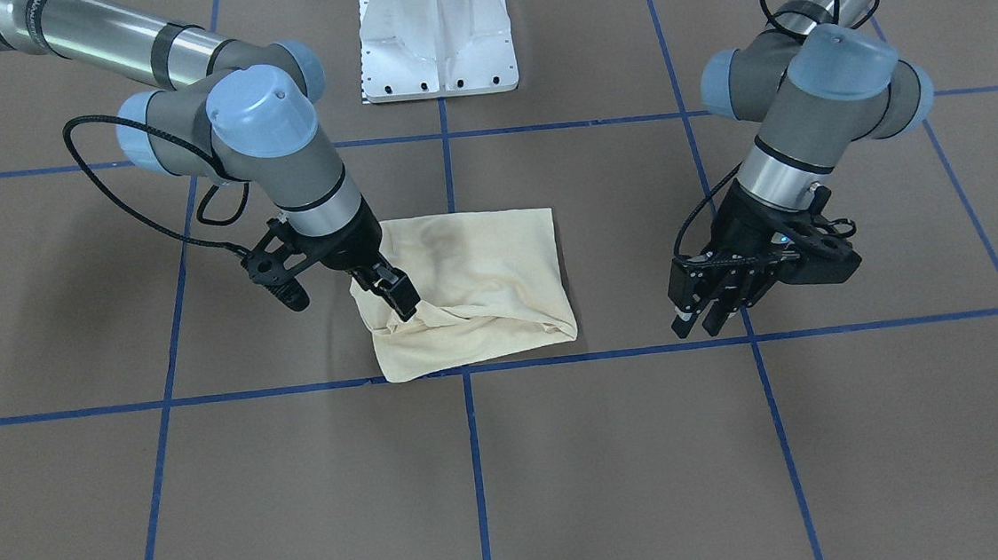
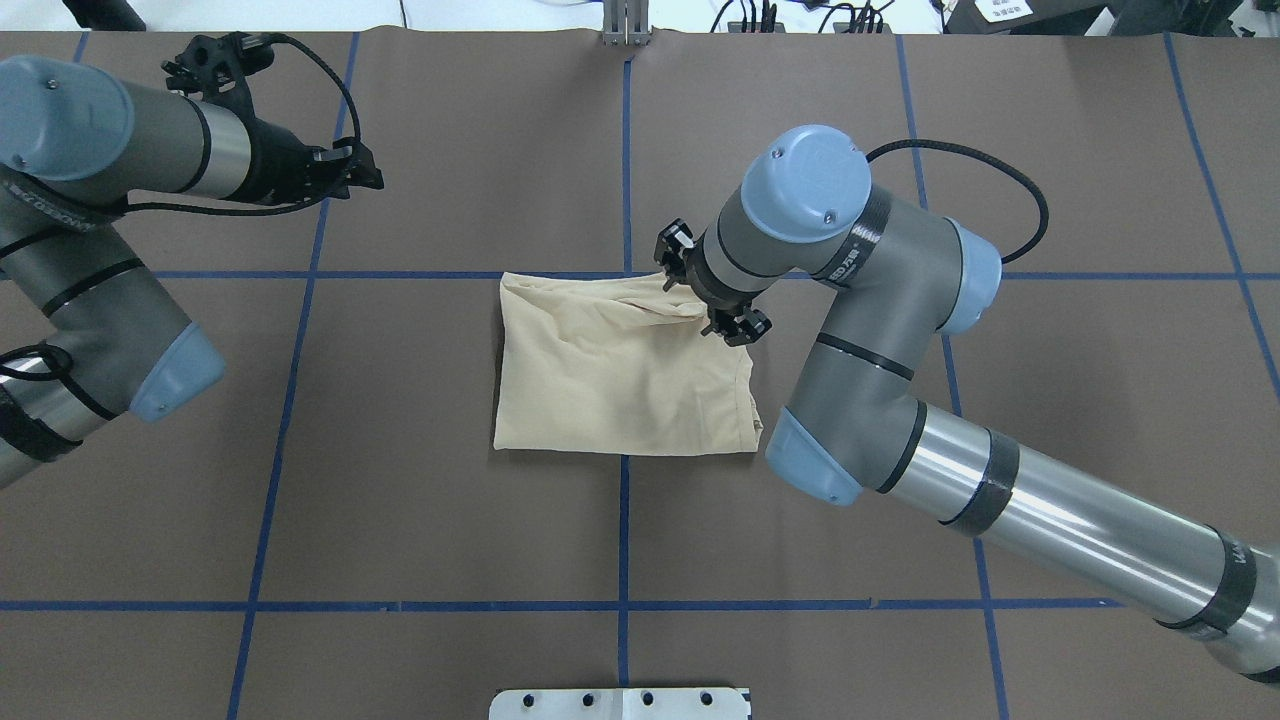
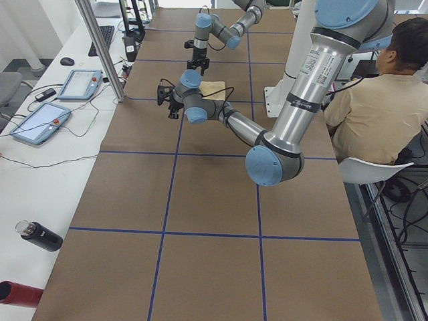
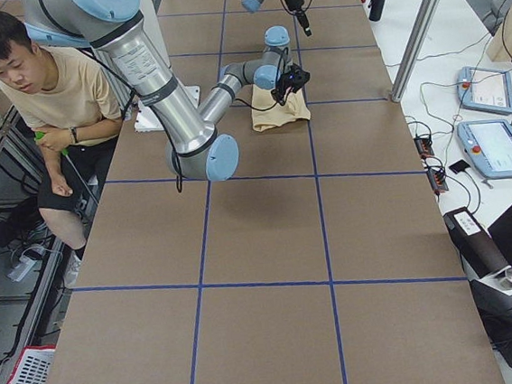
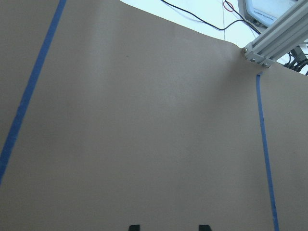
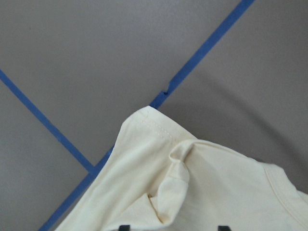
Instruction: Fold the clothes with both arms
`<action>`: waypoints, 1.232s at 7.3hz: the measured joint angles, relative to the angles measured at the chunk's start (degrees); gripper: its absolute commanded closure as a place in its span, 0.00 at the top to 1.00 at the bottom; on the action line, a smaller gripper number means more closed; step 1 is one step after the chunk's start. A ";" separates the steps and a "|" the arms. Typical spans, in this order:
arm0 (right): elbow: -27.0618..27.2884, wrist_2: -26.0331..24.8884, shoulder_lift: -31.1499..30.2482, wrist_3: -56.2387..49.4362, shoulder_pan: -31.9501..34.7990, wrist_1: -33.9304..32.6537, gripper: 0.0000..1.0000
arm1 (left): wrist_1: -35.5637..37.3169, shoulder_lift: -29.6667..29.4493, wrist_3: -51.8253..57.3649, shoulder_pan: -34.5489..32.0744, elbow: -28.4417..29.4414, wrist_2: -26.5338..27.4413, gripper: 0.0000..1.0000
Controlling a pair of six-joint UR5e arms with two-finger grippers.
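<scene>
The clothes are one pale cream-yellow shirt point(image 1: 481, 272), folded into a rough rectangle on the brown table near its middle point(image 2: 610, 380). The corner nearest my right arm is bunched and wrinkled point(image 6: 178, 173). My right gripper point(image 1: 401, 305) is above that corner. In the right wrist view its fingertips point(image 6: 124, 227) stand apart with the puckered fabric beneath them, so it reads as open. My left gripper point(image 1: 697, 325) hangs part shut above bare table, well off to the shirt's side, with nothing in it point(image 5: 168, 227).
The white pedestal base point(image 1: 436, 45) stands at the robot's edge of the table. Blue tape lines grid the brown surface. A seated person point(image 4: 38, 95) is beside the table. Teach pendants point(image 4: 497, 146) and an aluminium post point(image 5: 274, 33) are beyond the far edge.
</scene>
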 measured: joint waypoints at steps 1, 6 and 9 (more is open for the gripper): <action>-0.07 -1.14 0.50 -0.08 -1.66 -0.32 0.00 | 0.00 0.90 0.62 -0.65 -0.74 -0.83 0.50; -13.18 -8.40 8.06 -3.90 -2.46 -0.21 0.00 | 0.00 1.63 0.84 -1.09 -1.32 -1.16 0.51; -20.53 -9.17 10.67 -9.74 2.45 0.42 0.00 | 0.00 1.64 0.90 -1.12 -1.33 -1.09 0.51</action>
